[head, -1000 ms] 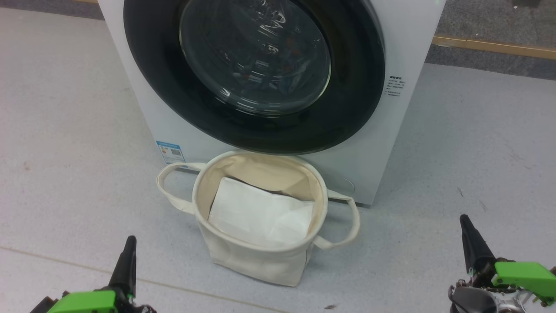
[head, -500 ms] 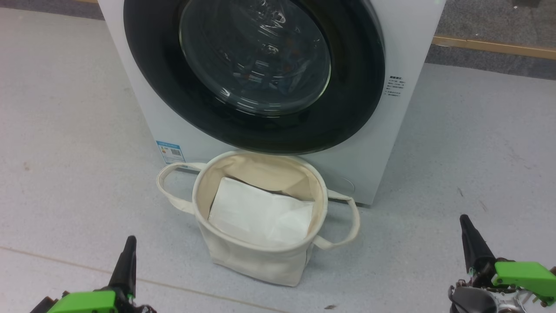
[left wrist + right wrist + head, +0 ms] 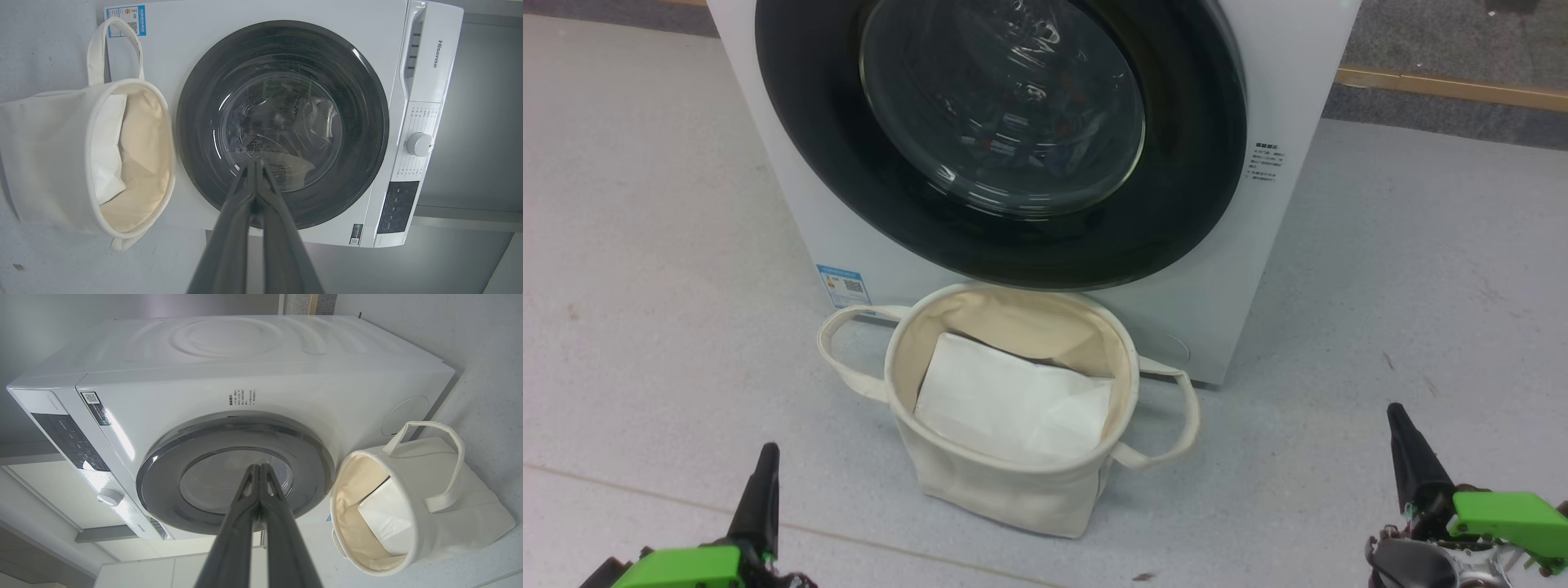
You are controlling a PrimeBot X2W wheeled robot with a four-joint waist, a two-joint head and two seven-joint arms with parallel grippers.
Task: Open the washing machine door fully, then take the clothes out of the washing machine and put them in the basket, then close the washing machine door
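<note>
The white washing machine point(image 3: 1282, 73) stands straight ahead with its door point(image 3: 1184, 212) shut, a glossy black ring around clear glass. Reflections in the glass hide the clothes. The cream basket point(image 3: 1013, 498) sits on the floor right against the machine's front, under the door. Low at the left, my left gripper point(image 3: 766, 461) is shut and holds nothing, well short of the basket. My right gripper point(image 3: 1398, 420) is shut and holds nothing at the lower right. The left wrist view has shut fingertips point(image 3: 254, 165) lined up with the door point(image 3: 196, 122). The right wrist view has them point(image 3: 258, 468) before the door point(image 3: 163, 490).
A plain white folded sheet point(image 3: 1013, 404) lies inside the basket. Grey floor point(image 3: 645, 245) spreads to both sides of the machine. A wooden strip point(image 3: 1445, 86) runs along the back right. The machine's knob point(image 3: 419, 144) and control panel sit to the right of the door in the left wrist view.
</note>
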